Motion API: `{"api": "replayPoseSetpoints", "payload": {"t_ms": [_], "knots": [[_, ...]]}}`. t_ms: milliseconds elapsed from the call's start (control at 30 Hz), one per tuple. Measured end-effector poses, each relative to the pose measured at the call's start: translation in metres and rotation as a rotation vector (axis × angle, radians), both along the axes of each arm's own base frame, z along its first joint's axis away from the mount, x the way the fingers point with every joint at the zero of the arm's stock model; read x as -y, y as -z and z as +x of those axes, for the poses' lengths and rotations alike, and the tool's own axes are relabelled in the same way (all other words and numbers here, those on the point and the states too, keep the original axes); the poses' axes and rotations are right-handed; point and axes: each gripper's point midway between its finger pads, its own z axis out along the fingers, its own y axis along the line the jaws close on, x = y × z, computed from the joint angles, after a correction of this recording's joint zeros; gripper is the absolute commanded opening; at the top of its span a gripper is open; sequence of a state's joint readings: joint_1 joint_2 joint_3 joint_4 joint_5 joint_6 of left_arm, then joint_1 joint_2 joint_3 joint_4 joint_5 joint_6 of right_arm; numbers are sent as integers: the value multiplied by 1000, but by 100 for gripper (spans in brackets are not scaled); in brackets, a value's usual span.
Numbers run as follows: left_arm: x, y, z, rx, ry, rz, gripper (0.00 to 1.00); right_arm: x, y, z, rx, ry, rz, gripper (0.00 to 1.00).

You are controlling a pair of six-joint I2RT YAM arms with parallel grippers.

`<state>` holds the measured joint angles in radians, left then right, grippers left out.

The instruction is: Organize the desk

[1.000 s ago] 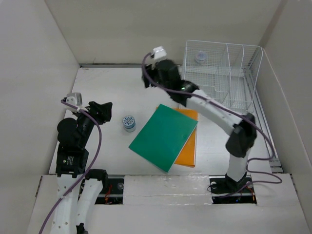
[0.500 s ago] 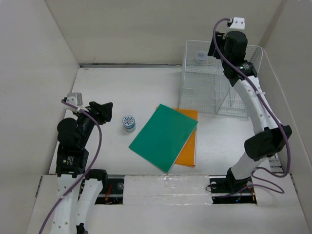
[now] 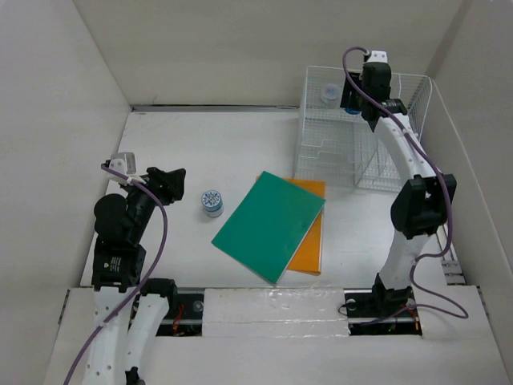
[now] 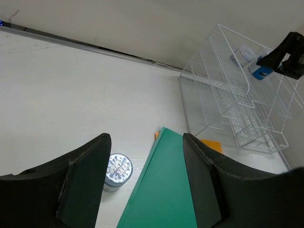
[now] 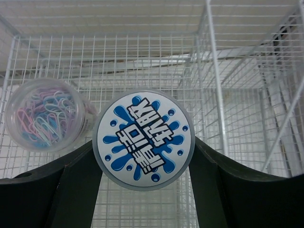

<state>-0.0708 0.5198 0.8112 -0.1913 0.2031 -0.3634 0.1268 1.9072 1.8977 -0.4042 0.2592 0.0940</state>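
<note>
The right gripper (image 3: 353, 103), clamped on a round blue-labelled tin (image 5: 144, 137), hangs directly above the wire rack (image 3: 405, 80) at the far right of the desk (image 3: 200, 144), just beside the paper-clip jar (image 5: 45, 114) inside, while the left gripper (image 4: 145, 140), jaws apart, hovers well away.
</note>
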Motion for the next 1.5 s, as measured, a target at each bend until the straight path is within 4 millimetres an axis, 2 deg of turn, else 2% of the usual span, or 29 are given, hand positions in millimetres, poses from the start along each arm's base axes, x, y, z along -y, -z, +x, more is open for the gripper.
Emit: {"api": "replayPoseSetpoints", "payload": {"t_ms": [67, 100, 167, 200, 300, 400, 433, 500, 533, 567, 600, 667, 700, 733, 767, 833, 867, 967, 1000, 1100, 1167, 1200, 1233, 1300, 1433, 1500], "knots": [[0, 0, 0, 0, 2, 0, 58, -6, 8, 4, -9, -15, 3, 65], [0, 0, 0, -1, 3, 0, 58, -7, 8, 5, -4, -17, 3, 77], [1, 1, 0, -2, 3, 0, 58, -9, 6, 6, 3, -17, 9, 86], [1, 1, 0, -3, 3, 0, 58, -10, 3, 6, 10, -17, 10, 94], [1, 1, 0, -3, 5, 0, 58, -10, -2, 7, 24, -9, 12, 99], [1, 1, 1, -6, 6, 0, 58, -12, -15, 2, 51, -7, 13, 98], [1, 2, 1, -8, 6, 1, 58, -14, -22, -3, 64, -9, 16, 96], [1, 2, 2, -9, 6, 1, 58, -21, -42, -17, 102, -25, 25, 75], [1, 2, 2, -9, 6, 1, 58, -30, -56, -29, 133, -46, 35, 52], [1, 2, 2, -9, 6, 1, 58, -38, -70, -40, 160, -65, 46, 52], [1, 2, 2, -9, 7, 1, 57, -54, -86, -54, 210, -104, 65, 23], [1, 2, 2, -10, 7, -1, 44, -96, -106, -94, 289, -210, 109, 16], [1, 2, 2, -10, 7, 2, 37, -124, -111, -117, 315, -289, 139, 14], [1, 2, 2, -9, 6, 2, 34, -157, -115, -140, 342, -382, 175, 15], [1, 2, 2, -9, 4, 5, 30, -185, -113, -160, 362, -470, 213, 25], [0, 2, 2, -8, 0, 6, 28, -242, -87, -204, 339, -656, 271, 48], [-1, 2, 2, -8, -3, 7, 28, -265, -65, -223, 305, -729, 284, 67], [-2, 2, 2, -5, -11, 6, 36, -319, 19, -263, 124, -898, 253, 90], [-3, 1, 2, -4, -14, 6, 43, -332, 44, -274, 67, -939, 233, 92], [-6, 0, 2, 0, -32, 2, 50, -371, 114, -303, -90, -1042, 155, 98], [-9, -1, 1, 5, -45, -1, 51, -389, 149, -316, -161, -1077, 105, 99], [-10, -1, 1, 6, -50, -1, 52, -389, 151, -316, -164, -1074, 98, 100], [-11, -2, 1, 7, -54, -1, 52, -403, 177, -326, -215, -1096, 63, 100], [-12, -2, 1, 7, -60, 0, 53, -415, 190, -321, -227, -1082, 29, 100], [-12, -2, 1, 10, -61, 0, 53, -443, 201, -287, -187, -1030, -1, 98], [-12, -3, 0, 13, -61, -1, 53, -451, 205, -271, -167, -1001, -18, 94]]}}
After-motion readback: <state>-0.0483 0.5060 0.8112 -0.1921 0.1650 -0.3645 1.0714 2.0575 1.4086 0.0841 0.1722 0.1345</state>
